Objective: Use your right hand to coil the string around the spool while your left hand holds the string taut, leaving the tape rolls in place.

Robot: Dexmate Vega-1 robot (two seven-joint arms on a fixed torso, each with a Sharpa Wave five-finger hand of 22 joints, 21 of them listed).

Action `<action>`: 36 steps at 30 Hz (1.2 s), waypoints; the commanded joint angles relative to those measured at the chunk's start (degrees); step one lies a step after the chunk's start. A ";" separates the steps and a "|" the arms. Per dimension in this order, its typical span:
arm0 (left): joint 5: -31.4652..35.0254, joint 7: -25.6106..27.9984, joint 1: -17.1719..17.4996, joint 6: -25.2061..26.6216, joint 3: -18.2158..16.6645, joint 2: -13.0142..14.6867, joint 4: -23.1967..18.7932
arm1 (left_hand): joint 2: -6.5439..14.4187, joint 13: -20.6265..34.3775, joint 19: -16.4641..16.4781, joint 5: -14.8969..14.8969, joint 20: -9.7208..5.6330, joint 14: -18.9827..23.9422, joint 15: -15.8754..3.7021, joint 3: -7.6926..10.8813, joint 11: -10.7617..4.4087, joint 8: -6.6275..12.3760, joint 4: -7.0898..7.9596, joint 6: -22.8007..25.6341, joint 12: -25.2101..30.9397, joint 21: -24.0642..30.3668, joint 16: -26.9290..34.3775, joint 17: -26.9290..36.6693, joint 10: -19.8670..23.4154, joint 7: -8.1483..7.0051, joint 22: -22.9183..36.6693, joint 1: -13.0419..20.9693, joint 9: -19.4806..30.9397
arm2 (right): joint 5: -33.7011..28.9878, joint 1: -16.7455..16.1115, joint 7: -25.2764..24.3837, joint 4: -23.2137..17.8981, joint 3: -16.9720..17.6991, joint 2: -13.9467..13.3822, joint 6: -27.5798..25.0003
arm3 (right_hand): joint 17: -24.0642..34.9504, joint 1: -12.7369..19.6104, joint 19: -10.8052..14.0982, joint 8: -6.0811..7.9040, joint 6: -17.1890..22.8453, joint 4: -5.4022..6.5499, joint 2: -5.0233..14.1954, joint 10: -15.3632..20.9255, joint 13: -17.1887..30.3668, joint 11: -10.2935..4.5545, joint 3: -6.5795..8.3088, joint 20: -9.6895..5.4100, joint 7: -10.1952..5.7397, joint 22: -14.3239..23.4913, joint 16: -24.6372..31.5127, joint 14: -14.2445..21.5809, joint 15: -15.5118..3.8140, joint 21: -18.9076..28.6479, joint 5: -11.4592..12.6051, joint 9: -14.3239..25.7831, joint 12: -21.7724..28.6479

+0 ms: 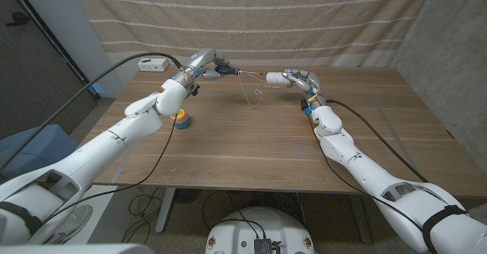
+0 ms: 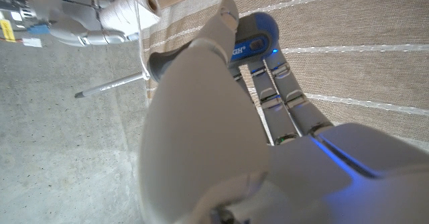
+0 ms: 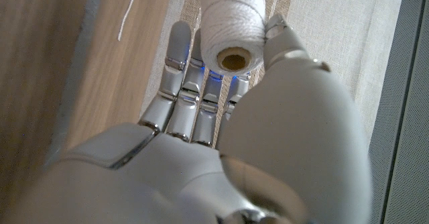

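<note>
Head view showed my right robot hand gripping the spool, left robot hand gripping a screwdriver with slack string on it; tension first, I judged.

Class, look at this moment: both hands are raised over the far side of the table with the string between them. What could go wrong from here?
1. A loop of string hangs slack between the hands; it may tangle or wind loosely on the spool.
2. The right hand holds the spool near its fingertips, so turning might let it slip.
3. The tape rolls sit under the left arm; a drop of the left hand could nudge them.
</note>
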 commanded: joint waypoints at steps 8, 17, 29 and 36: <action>2.96 2.15 -2.19 2.27 1.45 -1.35 1.49 | 5.50 2.24 0.34 0.31 -7.99 8.27 -7.95 3.24 -0.33 0.46 2.74 4.68 -0.25 10.40 0.41 4.13 0.73 4.25 0.30 4.73 0.16 | 6.31 -9.52 9.64 -10.23 0.50 -8.04 -3.66 | 13.84 13.52 -0.54 -0.10 0.17 0.09 13.12 0.42 0.39 0.14 0.42 -7.83 -0.02 -0.60 0.02 12.18 -15.47 1.09 0.24 0.17 -0.32; 4.37 3.39 -2.83 3.73 2.33 -2.07 1.88 | 5.36 2.33 0.35 0.31 -8.04 8.41 -8.12 3.18 -0.27 0.42 2.76 4.82 -0.35 10.49 0.40 4.16 0.88 4.24 0.29 4.62 0.12 | 11.62 -10.34 20.82 -13.10 0.63 -11.15 -4.25 | 14.03 13.52 -0.86 -0.14 0.08 0.10 13.10 0.44 0.64 -0.02 0.44 -7.82 -0.15 -0.97 -0.13 12.22 -15.48 1.57 0.25 0.18 -0.39; 5.01 3.99 -2.87 5.74 2.89 -2.26 1.46 | 5.38 2.58 0.38 0.35 -8.04 8.49 -8.08 3.23 -0.39 0.40 2.78 4.88 -0.48 10.63 0.28 4.13 0.98 4.04 0.29 4.55 0.18 | 22.23 -7.95 41.04 -11.98 1.44 -10.70 -4.88 | 14.20 13.65 -1.18 -0.20 -0.13 0.05 13.19 0.48 1.03 0.04 0.56 -7.81 -0.04 -1.26 -0.36 12.09 -15.53 2.04 0.28 0.22 -0.37; 5.10 3.87 -2.90 6.45 3.22 -2.24 1.35 | 5.33 2.54 0.37 0.36 -8.07 8.55 -8.13 3.23 -0.42 0.37 2.73 4.81 -0.62 10.67 0.22 4.09 1.07 4.10 0.27 4.58 0.23 | 25.83 -6.83 48.86 -11.84 2.08 -9.54 -5.09 | 14.34 13.69 -1.43 -0.18 -0.14 0.06 13.26 0.45 1.10 -0.02 0.64 -7.81 -0.05 -1.39 -0.48 12.07 -15.54 2.38 0.26 0.25 -0.51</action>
